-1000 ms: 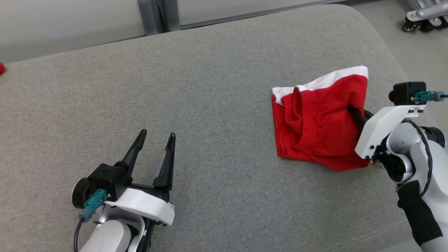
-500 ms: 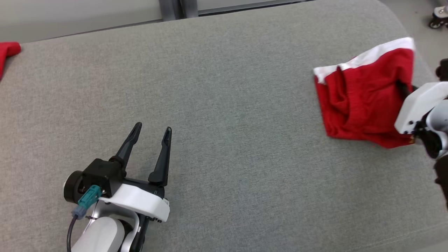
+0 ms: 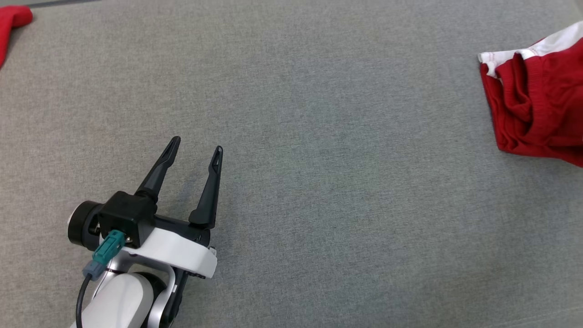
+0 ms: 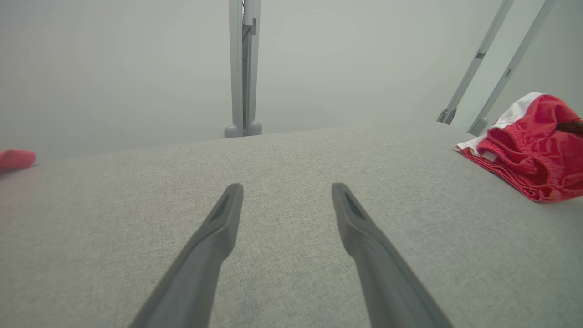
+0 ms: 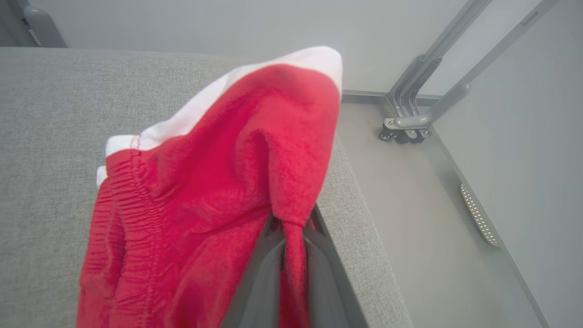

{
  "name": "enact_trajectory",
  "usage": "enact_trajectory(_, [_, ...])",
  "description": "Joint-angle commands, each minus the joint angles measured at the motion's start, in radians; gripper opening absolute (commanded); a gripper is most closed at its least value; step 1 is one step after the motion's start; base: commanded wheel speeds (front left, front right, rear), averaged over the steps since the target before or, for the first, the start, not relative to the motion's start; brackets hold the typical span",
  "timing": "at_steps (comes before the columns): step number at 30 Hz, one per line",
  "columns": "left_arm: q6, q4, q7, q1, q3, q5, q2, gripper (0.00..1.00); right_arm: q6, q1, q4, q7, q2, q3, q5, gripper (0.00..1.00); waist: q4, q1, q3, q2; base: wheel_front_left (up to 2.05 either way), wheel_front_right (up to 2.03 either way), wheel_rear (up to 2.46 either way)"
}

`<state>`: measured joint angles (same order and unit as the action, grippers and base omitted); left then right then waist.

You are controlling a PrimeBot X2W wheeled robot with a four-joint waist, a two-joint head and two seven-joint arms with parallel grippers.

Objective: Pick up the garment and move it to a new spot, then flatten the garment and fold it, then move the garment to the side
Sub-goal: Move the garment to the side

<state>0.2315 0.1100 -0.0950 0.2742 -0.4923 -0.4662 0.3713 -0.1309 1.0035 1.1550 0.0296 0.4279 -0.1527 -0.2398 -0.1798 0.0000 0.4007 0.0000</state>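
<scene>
Here the garment (image 3: 537,109), red with a white band, sits bunched at the far right of the grey cushion (image 3: 319,182), cut off by the head view's right edge. The white band runs along its far side, and a gathered elastic hem shows at its left.

In the right wrist view the right gripper (image 5: 294,223) is pinched closed on a fold of the red cloth. Its two dark fingers (image 5: 262,278) stand close together with a thin pleat of fabric between them. The garment rises into a peak above them, white band on top. Its lower part drapes to the left onto the cushion, close to the cushion's right-hand edge. Beyond that edge is floor (image 5: 432,237), with a metal frame (image 5: 412,75) on casters (image 5: 401,134) by the wall.

The left gripper (image 3: 196,144) is at the lower left of the head view, well apart from the garment. Its fingers are spread wide with nothing between them, pointing across the cushion.

In the left wrist view a dark stub at the garment's right side may be one of the right gripper's fingers, though it is too small to be sure. A second red cloth (image 3: 13,23) lies at the cushion's far left corner. A grey post (image 4: 243,68) stands behind the cushion.
</scene>
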Motion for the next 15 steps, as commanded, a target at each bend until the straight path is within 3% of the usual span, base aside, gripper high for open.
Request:
enact_trajectory(1, [0.009, 0.014, 0.007, 0.016, 0.000, 0.010, 0.009, 1.00, 0.000, 0.017, 0.023, -0.018, 0.011, 0.002, 0.022, 0.00, 0.012, 0.0000, 0.015, 0.0000, 0.00, 0.00, 0.00])
enact_trajectory(3, [0.015, 0.027, 0.015, 0.017, 0.000, 0.013, 0.014, 1.00, 0.000, 0.032, 0.052, -0.035, 0.019, 0.013, 0.045, 0.00, 0.016, 0.0000, 0.024, 0.0000, 0.00, 0.00, 0.00])
enact_trajectory(4, [0.018, 0.032, 0.019, 0.017, 0.000, 0.016, 0.016, 1.00, 0.000, 0.037, 0.066, -0.040, 0.024, 0.022, 0.055, 0.27, 0.017, 0.0000, 0.027, 0.0000, 0.00, 0.00, 0.00])
enact_trajectory(5, [0.020, 0.037, 0.021, 0.016, 0.000, 0.019, 0.018, 1.00, 0.000, 0.039, 0.079, -0.042, 0.027, 0.032, 0.064, 0.45, 0.019, 0.0000, 0.031, 0.0000, 0.00, 0.00, 0.00])
enact_trajectory(6, [0.022, 0.040, 0.023, 0.015, 0.000, 0.021, 0.020, 1.00, 0.000, 0.042, 0.090, -0.046, 0.028, 0.042, 0.072, 0.79, 0.020, 0.0000, 0.033, 0.0000, 0.00, 0.00, 0.00])
enact_trajectory(7, [0.025, 0.043, 0.025, 0.014, 0.001, 0.021, 0.021, 1.00, 0.000, 0.045, 0.097, -0.051, 0.031, 0.051, 0.083, 1.00, 0.021, 0.0000, 0.036, 0.0000, 0.00, 0.00, 0.00])
enact_trajectory(15, [0.030, 0.047, 0.027, 0.014, 0.003, 0.015, 0.026, 1.00, 0.000, 0.048, 0.124, -0.083, 0.020, 0.132, 0.162, 1.00, 0.016, 0.0000, 0.033, 0.0000, 0.00, 0.00, 0.00])
